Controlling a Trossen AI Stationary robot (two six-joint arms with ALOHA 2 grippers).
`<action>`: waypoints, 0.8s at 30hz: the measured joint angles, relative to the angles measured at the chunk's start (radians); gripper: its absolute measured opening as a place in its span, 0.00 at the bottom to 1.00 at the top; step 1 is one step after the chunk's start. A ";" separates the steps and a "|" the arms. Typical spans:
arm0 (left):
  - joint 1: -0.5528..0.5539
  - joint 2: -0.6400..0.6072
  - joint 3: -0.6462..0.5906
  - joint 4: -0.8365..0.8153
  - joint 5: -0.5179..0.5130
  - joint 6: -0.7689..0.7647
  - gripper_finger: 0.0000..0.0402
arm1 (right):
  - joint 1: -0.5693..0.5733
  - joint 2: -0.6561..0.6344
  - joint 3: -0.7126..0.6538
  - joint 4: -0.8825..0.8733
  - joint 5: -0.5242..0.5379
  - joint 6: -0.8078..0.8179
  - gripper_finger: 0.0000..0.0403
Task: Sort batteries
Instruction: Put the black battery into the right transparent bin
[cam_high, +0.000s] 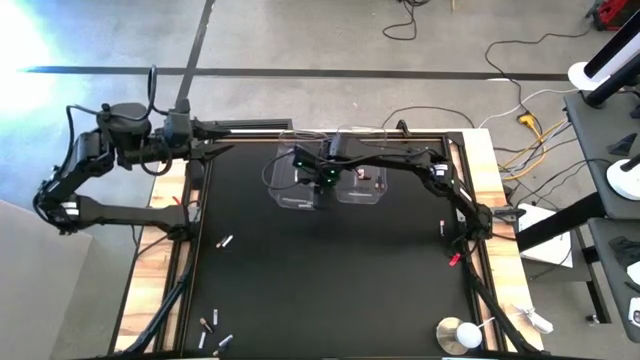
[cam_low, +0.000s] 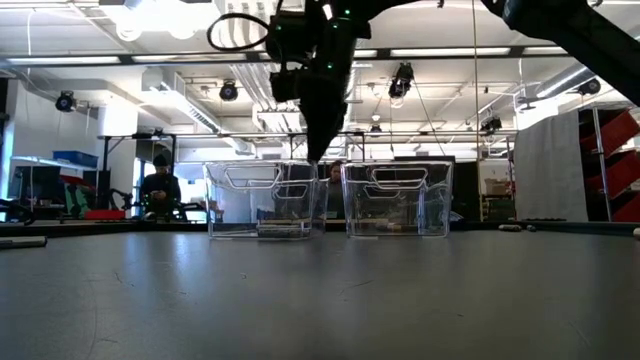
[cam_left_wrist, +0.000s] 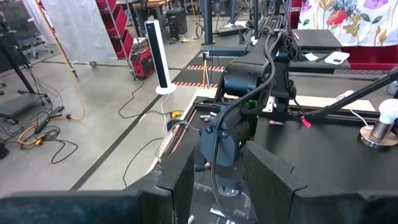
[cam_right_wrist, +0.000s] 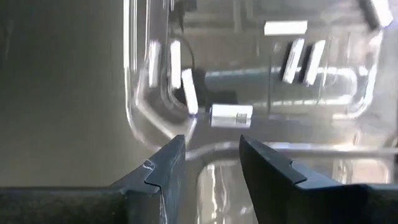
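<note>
Two clear bins stand side by side at the table's far middle, the left bin (cam_high: 295, 182) and the right bin (cam_high: 362, 182). My right gripper (cam_low: 314, 152) hangs open above the left bin (cam_low: 262, 200), pointing down near the wall that faces the right bin (cam_low: 397, 200). Several silvery batteries (cam_right_wrist: 292, 59) lie inside the left bin. One battery (cam_right_wrist: 231, 116) shows just past my right gripper (cam_right_wrist: 211, 152), with nothing between the fingers. Loose batteries (cam_high: 225, 242) (cam_high: 205, 325) lie on the black table. My left gripper (cam_left_wrist: 217, 180) waits open at the far left, above the table.
A round white-topped metal disc (cam_high: 458, 335) sits at the near right corner. A red clip-like piece (cam_high: 455, 258) and one battery (cam_high: 441, 230) lie by the right edge. A person (cam_low: 160, 185) stands in the room beyond the table. The table's middle is bare black mat (cam_high: 330, 270).
</note>
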 joint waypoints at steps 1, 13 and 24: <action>0.000 -0.003 0.000 -0.002 0.000 0.000 0.30 | 0.000 0.000 0.000 -0.010 0.001 -0.002 0.37; 0.000 -0.018 0.000 -0.003 0.000 -0.002 0.30 | 0.000 -0.015 -0.001 -0.076 0.088 0.030 0.43; 0.000 -0.032 0.000 -0.009 0.000 -0.023 0.30 | -0.018 -0.106 -0.033 -0.106 0.057 0.017 0.46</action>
